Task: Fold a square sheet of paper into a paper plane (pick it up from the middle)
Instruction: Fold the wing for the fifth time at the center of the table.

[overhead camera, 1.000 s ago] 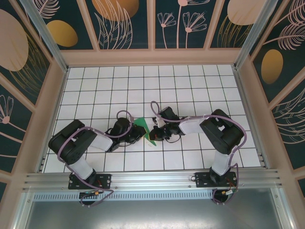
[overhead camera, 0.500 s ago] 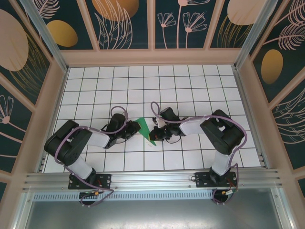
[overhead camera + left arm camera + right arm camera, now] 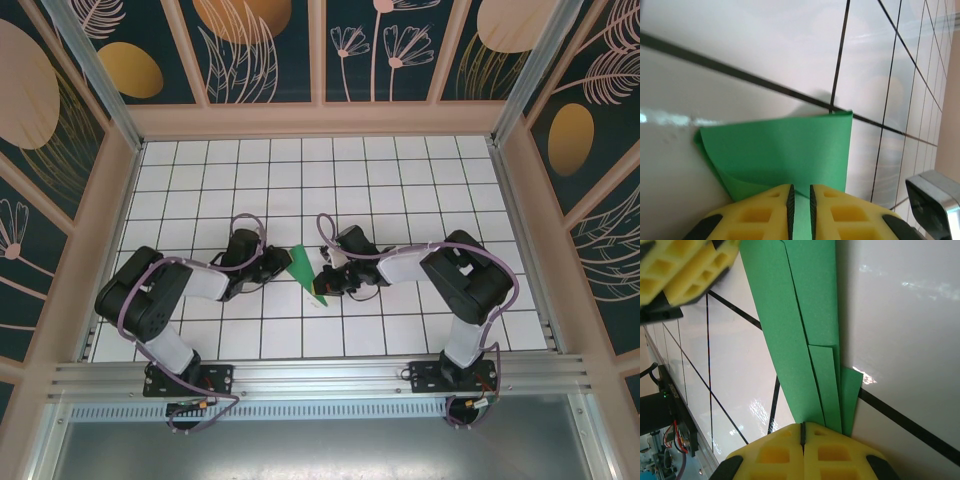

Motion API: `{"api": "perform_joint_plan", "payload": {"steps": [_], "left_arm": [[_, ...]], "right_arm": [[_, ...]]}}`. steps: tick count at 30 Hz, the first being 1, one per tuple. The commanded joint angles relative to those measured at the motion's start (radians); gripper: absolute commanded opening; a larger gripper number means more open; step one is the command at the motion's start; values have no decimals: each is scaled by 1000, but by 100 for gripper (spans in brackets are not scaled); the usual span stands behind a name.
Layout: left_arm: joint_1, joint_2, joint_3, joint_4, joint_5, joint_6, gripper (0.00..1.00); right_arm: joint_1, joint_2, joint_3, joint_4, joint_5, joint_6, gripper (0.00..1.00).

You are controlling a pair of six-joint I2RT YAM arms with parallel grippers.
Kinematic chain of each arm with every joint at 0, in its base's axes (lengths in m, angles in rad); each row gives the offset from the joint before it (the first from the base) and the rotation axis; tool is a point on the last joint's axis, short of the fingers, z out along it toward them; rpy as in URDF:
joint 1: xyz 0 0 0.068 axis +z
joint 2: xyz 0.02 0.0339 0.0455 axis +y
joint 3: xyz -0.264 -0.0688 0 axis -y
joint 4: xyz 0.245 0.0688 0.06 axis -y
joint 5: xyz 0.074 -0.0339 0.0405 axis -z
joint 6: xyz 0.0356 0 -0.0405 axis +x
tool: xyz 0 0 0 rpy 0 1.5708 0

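Paper plane (image 3: 304, 270): green dart that lay flat mid-table (image 3: 300, 170), point toward near right.
Right gripper (image 3: 802, 427): fingers were clamped on its layered edge.
Left gripper (image 3: 800, 192): sat at the plane's far-left end, fingers a slit apart; whether it held the paper could not be told.
Open tiles lay far, left and right.

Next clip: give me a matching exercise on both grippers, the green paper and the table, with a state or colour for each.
1. left gripper
2. right gripper
3. paper plane
4. table

A. white tiles, dark lines
B. green, folded in layers
C. shut on the plane near its pointed end
D. part open at the plane's wide end

Pairs: 1-D, 2-C, 3-B, 4-A
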Motion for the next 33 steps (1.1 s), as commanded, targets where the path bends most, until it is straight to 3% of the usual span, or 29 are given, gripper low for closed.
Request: {"api": "perform_joint_plan", "payload": {"steps": [1, 12, 17, 22, 28, 33], "left_arm": [[58, 23, 14, -80, -143, 71, 22], [98, 39, 96, -184, -199, 153, 22], [101, 9, 137, -233, -183, 193, 25], [102, -66, 150, -230, -99, 200, 25], [101, -178, 112, -215, 0, 160, 27], [99, -272, 18, -161, 52, 80, 30]], "right_arm": [[10, 36, -68, -188, 93, -25, 0], [7, 14, -69, -195, 99, -22, 0], [7, 10, -41, -194, 102, -18, 1], [7, -16, 14, -190, 103, -6, 5], [7, -128, 144, -236, 121, -28, 19], [-22, -216, 165, -294, 247, -62, 29]]}}
